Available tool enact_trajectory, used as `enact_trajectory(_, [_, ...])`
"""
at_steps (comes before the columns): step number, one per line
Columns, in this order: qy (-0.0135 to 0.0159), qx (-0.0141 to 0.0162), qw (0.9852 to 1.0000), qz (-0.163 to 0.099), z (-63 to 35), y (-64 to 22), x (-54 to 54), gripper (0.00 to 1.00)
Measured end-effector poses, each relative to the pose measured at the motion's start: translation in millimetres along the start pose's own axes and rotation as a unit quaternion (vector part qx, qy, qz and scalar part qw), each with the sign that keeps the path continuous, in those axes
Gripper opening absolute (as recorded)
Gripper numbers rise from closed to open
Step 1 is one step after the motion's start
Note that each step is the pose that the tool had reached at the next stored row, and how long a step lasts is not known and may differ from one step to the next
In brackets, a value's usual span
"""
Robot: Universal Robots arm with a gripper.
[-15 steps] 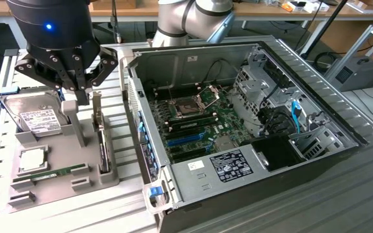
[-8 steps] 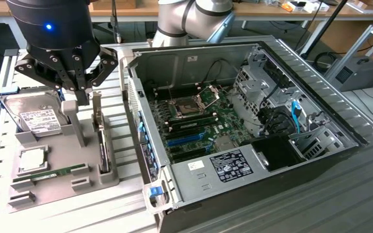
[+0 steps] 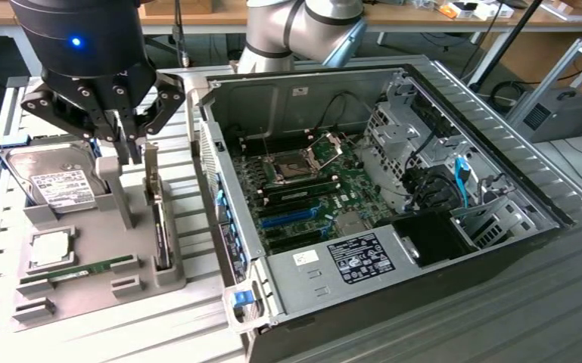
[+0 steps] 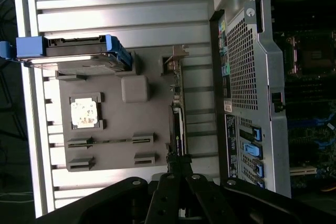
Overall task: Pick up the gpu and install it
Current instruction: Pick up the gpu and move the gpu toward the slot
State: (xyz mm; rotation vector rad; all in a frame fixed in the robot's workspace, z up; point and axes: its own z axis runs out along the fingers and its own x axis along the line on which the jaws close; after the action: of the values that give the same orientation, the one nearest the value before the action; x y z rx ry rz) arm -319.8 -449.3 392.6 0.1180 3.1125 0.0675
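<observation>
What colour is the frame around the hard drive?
The frame is blue, clearest in the wrist view.

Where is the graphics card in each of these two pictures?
Exterior view: the gpu stands on edge in the grey holder, between hard drive and computer case.
Wrist view: the gpu is the thin edge-on strip beside the computer case.
Shared landmark: the blue-railed hard drive.
</observation>
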Motion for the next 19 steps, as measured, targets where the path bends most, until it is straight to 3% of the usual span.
enact_trajectory(3, [0.0000, 0.0000, 1.0000, 0.000, 0.0, 0.0, 0.0, 0.30])
enact_trajectory(5, [0.0000, 0.0000, 1.0000, 0.000, 0.0, 0.0, 0.0, 0.36])
enact_trajectory(6, [0.0000, 0.0000, 1.0000, 0.000, 0.0, 0.0, 0.0, 0.48])
enact_trajectory(8, [0.0000, 0.0000, 1.0000, 0.000, 0.0, 0.0, 0.0, 0.60])
enact_trajectory(19, [0.0000, 0.0000, 1.0000, 0.000, 0.0, 0.0, 0.0, 0.60])
